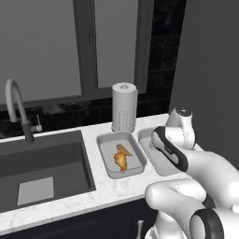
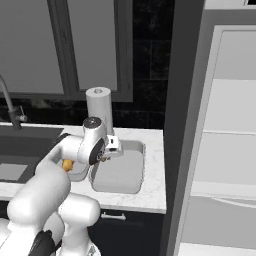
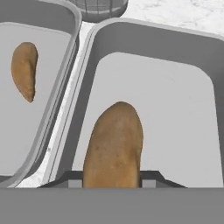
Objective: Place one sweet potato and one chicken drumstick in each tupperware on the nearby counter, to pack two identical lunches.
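Two light-grey tupperware trays sit side by side on the white marble counter (image 1: 112, 186). The left tupperware (image 1: 105, 140) holds a golden-brown chicken drumstick (image 1: 120, 163) with a tan sweet potato (image 3: 24, 70) beside it. My gripper (image 3: 111, 179) is shut on a second sweet potato (image 3: 114, 144), which hangs above the floor of the right tupperware (image 3: 175, 109). In the right base view the hand (image 2: 111, 145) hovers over that right tupperware (image 2: 122, 175). The arm hides the gripper in the left base view.
A paper towel roll (image 1: 124, 107) stands just behind the trays. The dark sink basin (image 1: 42, 163) with its faucet (image 1: 16, 107) lies to the left. A tall grey wall panel (image 2: 185, 125) and white cabinet fronts (image 2: 227, 150) close off the right.
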Robot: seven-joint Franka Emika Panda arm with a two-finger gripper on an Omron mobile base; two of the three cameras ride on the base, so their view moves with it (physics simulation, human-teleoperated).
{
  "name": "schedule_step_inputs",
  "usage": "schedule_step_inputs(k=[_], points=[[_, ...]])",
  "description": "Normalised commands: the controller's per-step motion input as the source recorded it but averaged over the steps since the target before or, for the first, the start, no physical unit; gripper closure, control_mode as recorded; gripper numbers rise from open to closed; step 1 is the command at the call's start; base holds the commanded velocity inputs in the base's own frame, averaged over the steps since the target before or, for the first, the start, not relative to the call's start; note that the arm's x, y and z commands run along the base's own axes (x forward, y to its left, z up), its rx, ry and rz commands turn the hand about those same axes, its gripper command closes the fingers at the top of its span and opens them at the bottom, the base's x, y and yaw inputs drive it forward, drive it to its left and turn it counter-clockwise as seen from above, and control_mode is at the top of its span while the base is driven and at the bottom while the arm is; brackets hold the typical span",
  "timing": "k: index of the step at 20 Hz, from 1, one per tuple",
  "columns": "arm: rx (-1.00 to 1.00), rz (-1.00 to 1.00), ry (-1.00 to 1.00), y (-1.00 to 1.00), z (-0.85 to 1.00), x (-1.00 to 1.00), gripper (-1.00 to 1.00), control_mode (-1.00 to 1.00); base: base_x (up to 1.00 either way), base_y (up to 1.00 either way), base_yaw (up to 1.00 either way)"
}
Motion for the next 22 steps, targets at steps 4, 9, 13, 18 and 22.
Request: schedule_step_inputs(k=[4, 9, 13, 18, 22], points=[[0.00, 0.00, 0.00, 0.09, -0.54, 0.06, 1.00, -1.00, 0.00, 0.00, 0.00], [0.00, 0.00, 0.00, 0.04, -0.26, 0.14, 1.00, -1.00, 0.00, 0.00, 0.00], [0.00, 0.00, 0.00, 0.00, -0.23, 0.13, 1.00, -1.00, 0.00, 0.00, 0.00], [0.00, 0.00, 0.00, 0.01, -0.33, 0.14, -1.00, -1.00, 0.00, 0.00, 0.00], [0.00, 0.00, 0.00, 0.01, -0.23, 0.08, -1.00, -1.00, 0.00, 0.00, 0.00]])
